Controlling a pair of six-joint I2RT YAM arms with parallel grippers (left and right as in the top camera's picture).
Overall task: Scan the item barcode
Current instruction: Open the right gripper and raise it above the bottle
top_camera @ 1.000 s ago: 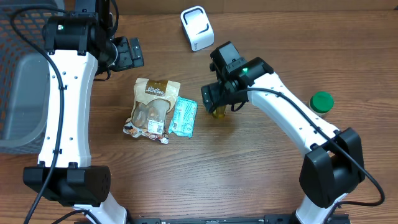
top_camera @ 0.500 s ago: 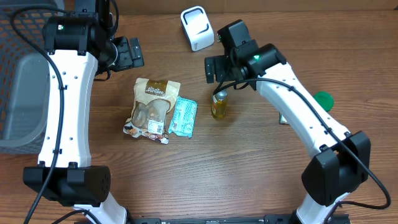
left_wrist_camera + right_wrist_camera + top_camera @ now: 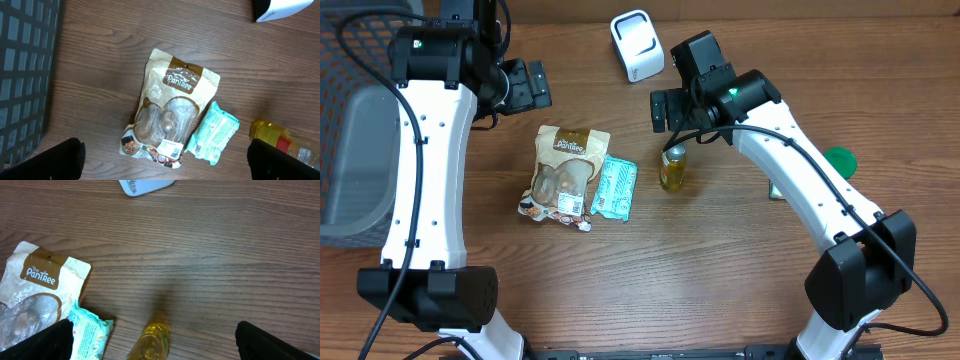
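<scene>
Peeking green lid overhead only; bottle everywhere.

Overhead top-down — both wrists share pouch

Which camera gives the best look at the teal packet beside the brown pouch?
The left wrist view: the teal packet lies whole and large there, print visible. Overhead shows it whole but small; the right wrist view catches only one end at its bottom edge.
</scene>
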